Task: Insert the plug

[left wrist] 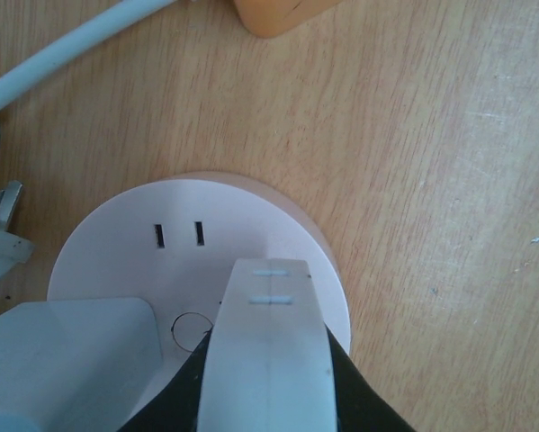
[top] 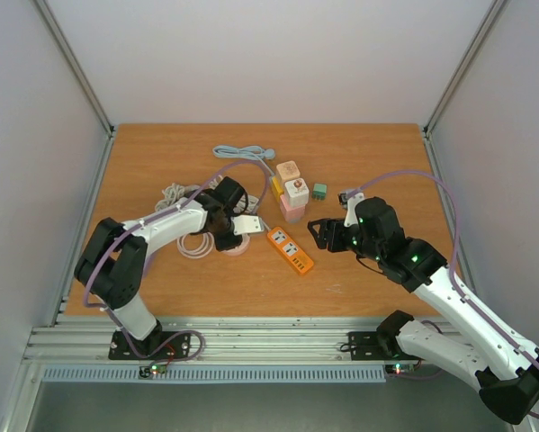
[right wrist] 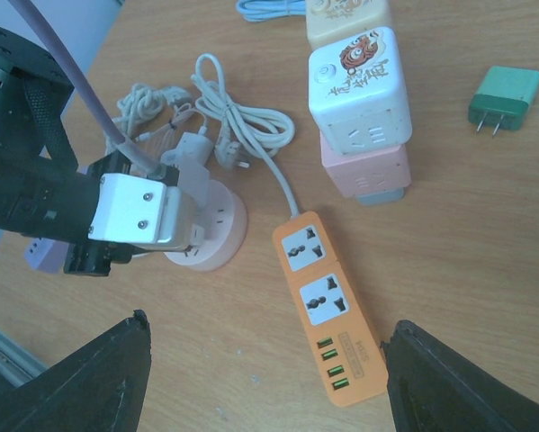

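Left gripper: closed on a white object, visible between the fingers. It sits low over the round socket, tips just short of the two slots. My guess is that I am holding a white plug at the socket.
Right gripper: wide and empty, hovering beside the orange power strip, probably free to fetch.
Plug: a green plug lies alone, well apart from the round socket, beyond the stacked cube sockets. A white cable has a bare-pronged cable plug just beside the socket's rim. The one meant is probably the one in my left gripper.
Open room: the tabletop is bare wood right of the strip and around the green plug.
Crowded edge: cable loops hem in the socket's far and left sides, so I would approach from the right.
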### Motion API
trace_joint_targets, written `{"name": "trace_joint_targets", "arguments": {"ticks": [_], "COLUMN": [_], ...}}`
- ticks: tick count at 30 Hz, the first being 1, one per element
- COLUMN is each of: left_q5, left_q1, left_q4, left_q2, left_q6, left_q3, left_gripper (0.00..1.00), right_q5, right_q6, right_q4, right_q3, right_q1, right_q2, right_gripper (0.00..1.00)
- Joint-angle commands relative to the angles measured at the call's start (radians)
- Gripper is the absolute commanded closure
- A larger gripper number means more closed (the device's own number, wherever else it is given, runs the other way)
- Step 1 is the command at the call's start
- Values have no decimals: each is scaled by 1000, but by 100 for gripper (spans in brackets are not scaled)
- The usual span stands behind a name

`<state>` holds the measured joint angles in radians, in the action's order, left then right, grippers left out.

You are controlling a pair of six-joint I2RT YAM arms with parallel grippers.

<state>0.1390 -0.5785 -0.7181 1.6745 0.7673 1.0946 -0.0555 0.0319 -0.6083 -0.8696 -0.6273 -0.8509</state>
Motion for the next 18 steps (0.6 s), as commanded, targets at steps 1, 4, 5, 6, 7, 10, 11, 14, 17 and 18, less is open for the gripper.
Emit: {"name": "trace_joint_targets", "arguments": {"ticks": [1, 4, 5, 6, 7, 10, 11, 14, 17, 18], "left_q5": [8, -18, -40, -49, -52, -45, -44, -46, -30, -10], "left_q1": [-5, -7, -6, -6, -6, -6, -5, -4, 2, 5], "left_q4": [19, -26, -34, -43, -48, -28, -20, -16, 8, 8], "left_q2": [51, 96, 110, 123, 134, 143, 144, 142, 103, 85], "left_q6": [-5, 0, -4, -6, -7, -24, -29, -46, -71, -79], "left_q3": [-1, 9, 6, 1, -7, -32, -35, -29, -22, -13], "left_gripper": [100, 100, 100, 100, 100, 100, 100, 100, 85, 77], "right_q5": [21, 22, 23, 24, 26, 29, 27, 24, 25, 25], "right_q6": [-10, -9, -9, -10, -11, -13, -15, -16, -15, -16], "right_q4": [-4, -6, -7, -8, -8, -8, -7, -7, -7, -7], "right_q3": [12, 11, 12, 12, 13, 12, 11, 8, 7, 7], "right_q1": [5, 5, 5, 5, 5, 5, 5, 5, 5, 5], "right_q2": [9, 13, 15, 17, 20, 21, 22, 21, 24, 25], "right_gripper": [28, 28, 28, 28, 28, 28, 28, 28, 28, 28]}}
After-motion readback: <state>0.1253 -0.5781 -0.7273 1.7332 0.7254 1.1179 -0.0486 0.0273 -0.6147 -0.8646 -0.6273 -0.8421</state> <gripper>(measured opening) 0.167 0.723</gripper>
